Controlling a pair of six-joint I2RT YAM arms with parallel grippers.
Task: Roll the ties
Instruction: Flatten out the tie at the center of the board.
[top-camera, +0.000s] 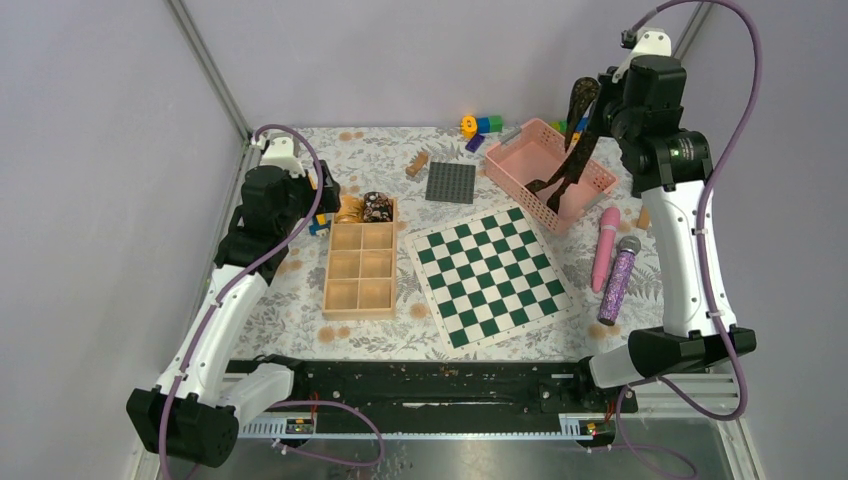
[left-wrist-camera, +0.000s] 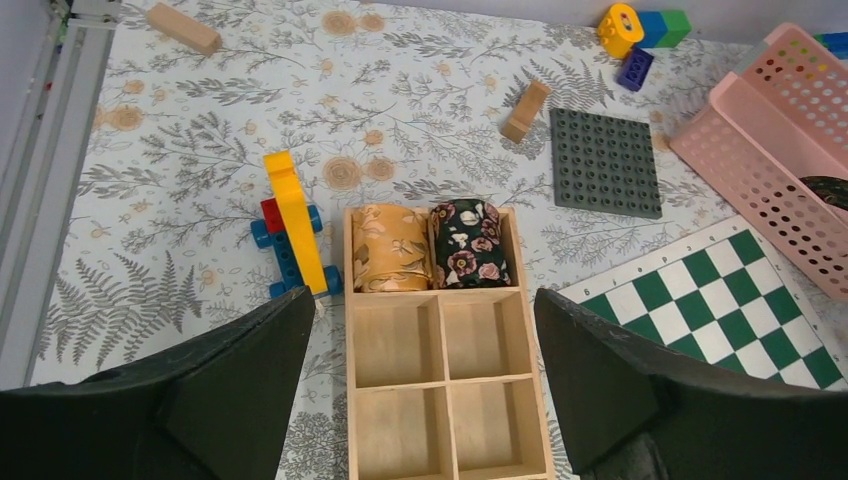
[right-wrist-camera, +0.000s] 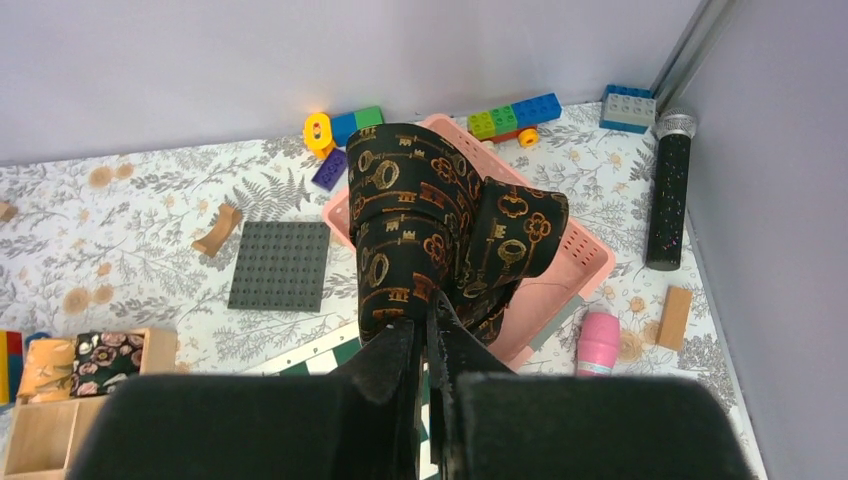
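Right tool (right-wrist-camera: 428, 332) pinching dark tie (right-wrist-camera: 400, 210), hanging vertically over basket (right-wrist-camera: 590, 256)

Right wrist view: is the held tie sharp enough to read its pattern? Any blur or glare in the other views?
Right wrist: the black tie is sharp, gold keys legible; the right claw gripping it is a dark, soft mass. Left wrist: the golden roll and floral roll are crisp. Top external: even light, no glare.
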